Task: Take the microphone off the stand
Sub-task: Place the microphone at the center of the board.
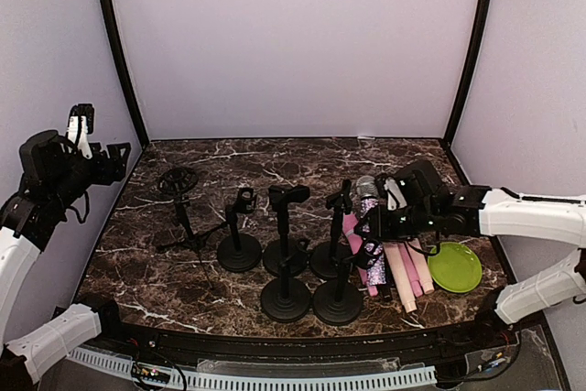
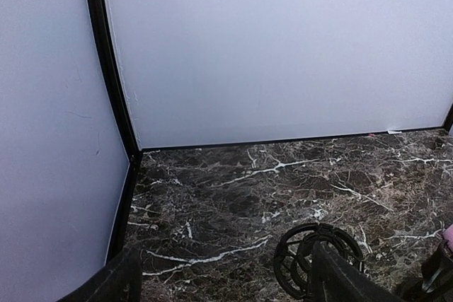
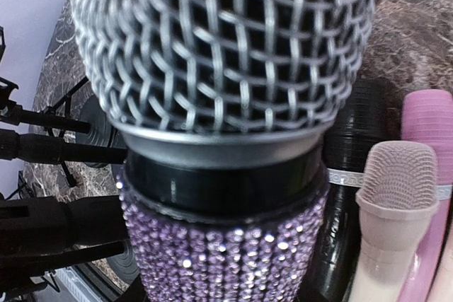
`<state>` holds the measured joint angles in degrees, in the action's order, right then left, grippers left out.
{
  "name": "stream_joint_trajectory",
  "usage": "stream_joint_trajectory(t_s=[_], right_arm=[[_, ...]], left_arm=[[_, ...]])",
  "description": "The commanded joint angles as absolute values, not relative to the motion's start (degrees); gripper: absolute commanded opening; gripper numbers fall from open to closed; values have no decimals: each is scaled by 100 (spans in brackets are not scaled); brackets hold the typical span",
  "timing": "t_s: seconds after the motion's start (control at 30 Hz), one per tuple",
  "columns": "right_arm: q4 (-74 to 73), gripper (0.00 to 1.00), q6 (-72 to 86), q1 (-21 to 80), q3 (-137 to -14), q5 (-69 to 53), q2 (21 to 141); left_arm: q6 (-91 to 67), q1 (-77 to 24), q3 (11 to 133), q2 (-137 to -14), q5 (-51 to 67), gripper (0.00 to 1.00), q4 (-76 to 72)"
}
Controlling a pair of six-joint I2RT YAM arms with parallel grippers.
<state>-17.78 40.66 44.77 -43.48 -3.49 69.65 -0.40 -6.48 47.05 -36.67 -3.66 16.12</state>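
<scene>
Marble tabletop (image 1: pixel 275 157) runs open behind the microphone (image 1: pixel 367 188) — mesh head, purple rhinestone body — seemingly pinched by right gripper (image 1: pixel 389 212); left gripper (image 2: pixel 225 279) spread.

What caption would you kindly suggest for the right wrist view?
Close-up: rhinestone microphone with silver mesh head, pink microphone and cream microphone beside it, black stands at left.

On the bench (image 1: pixel 146 267), a cluster of stands (image 1: pixel 286 298) fills the middle, three behind and two in front. A tripod stand (image 1: pixel 179 186) sits to their left. At the cluster's right edge, a microphone (image 1: pixel 367 190) stands upright within the right claw (image 1: pixel 388 200). More microphones (image 1: pixel 405 267) lie just right of it, then a plate (image 1: pixel 455 266).
</scene>
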Motion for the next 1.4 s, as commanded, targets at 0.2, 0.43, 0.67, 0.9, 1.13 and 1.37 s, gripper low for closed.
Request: stream_joint_trajectory(t_s=[0.2, 0.43, 0.67, 0.9, 1.13, 1.37], right_arm=[[-599, 32, 4285, 4646, -4459, -758, 7822], [-750, 52, 4300, 4644, -4430, -724, 7780], [-836, 62, 4307, 4645, -4420, -677, 7534], [-1125, 74, 4192, 4612, -4492, -192, 6986], [-1483, 94, 3467, 3934, -4663, 460, 6385], [-903, 99, 2652, 2270, -4301, 175, 5944]], left_arm=[[79, -622, 4604, -3489, -471, 84, 1458], [27, -619, 4576, -3484, -339, 84, 1445], [-199, -616, 4847, -3572, -87, 84, 1500], [-564, -621, 4890, -3715, -18, 86, 1466], [-1225, -612, 4774, -4681, 244, 86, 978], [-1213, -116, 4742, -5629, -178, 87, 82]])
